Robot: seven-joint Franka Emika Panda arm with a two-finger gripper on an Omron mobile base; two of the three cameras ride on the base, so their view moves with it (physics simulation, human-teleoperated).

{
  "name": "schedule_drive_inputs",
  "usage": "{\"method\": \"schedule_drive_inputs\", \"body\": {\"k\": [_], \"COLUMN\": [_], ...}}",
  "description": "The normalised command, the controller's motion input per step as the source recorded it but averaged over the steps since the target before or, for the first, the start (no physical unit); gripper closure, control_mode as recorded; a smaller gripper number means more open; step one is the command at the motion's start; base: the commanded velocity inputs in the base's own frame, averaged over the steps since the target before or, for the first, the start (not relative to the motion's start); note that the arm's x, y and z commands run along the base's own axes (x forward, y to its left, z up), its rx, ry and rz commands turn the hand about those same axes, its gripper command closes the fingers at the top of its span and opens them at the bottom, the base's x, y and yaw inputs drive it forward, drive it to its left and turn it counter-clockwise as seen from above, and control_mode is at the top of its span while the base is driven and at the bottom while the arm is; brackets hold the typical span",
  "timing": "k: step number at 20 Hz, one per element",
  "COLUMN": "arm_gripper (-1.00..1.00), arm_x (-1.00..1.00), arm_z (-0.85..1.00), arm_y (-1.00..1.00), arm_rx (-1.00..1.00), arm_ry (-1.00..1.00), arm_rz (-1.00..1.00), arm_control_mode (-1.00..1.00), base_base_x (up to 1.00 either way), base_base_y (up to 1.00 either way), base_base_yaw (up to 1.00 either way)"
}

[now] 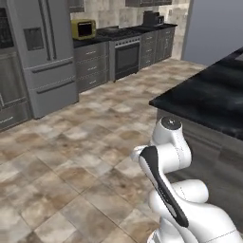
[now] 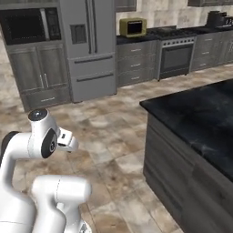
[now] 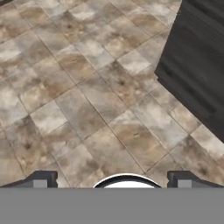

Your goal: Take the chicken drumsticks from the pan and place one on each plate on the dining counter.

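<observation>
Gripper (image 3: 113,180): you have its jaws spread wide with nothing between them, pointing down at the tiled floor (image 3: 87,96)
Dining counter (image 1: 209,97): you'll find its glossy black marble top to the right of your arm, the dark panelled side (image 3: 197,65) near the gripper
Arm (image 2: 41,141): folded low beside the counter's corner
Far wall: fridge (image 2: 88,45), oven range (image 2: 175,52), yellow toaster oven (image 2: 133,26) on the back worktop

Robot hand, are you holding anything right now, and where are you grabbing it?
Nothing. In the hand view the gripper is open, its two fingertips wide apart with only the tiled floor between them.
</observation>
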Motion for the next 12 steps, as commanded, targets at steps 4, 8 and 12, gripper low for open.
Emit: {"method": "schedule_drive_inputs", "body": {"k": [4, 8, 12], "arm_gripper": [-1.00, -1.00, -1.00], "arm_x": [0.00, 0.00, 0.00], "arm_z": [0.00, 0.00, 0.00], "arm_y": [0.00, 0.00, 0.00], "arm_rx": [0.00, 0.00, 0.00], "arm_ry": [0.00, 0.00, 0.00], "arm_rz": [0.00, 0.00, 0.00], "arm_control_mode": [1.00, 1.00, 1.00], "base_base_x": [1.00, 1.00, 1.00], "base_base_y": [0.54, 0.55, 0.57], "base_base_yaw": [-0.25, -0.26, -0.27]}}
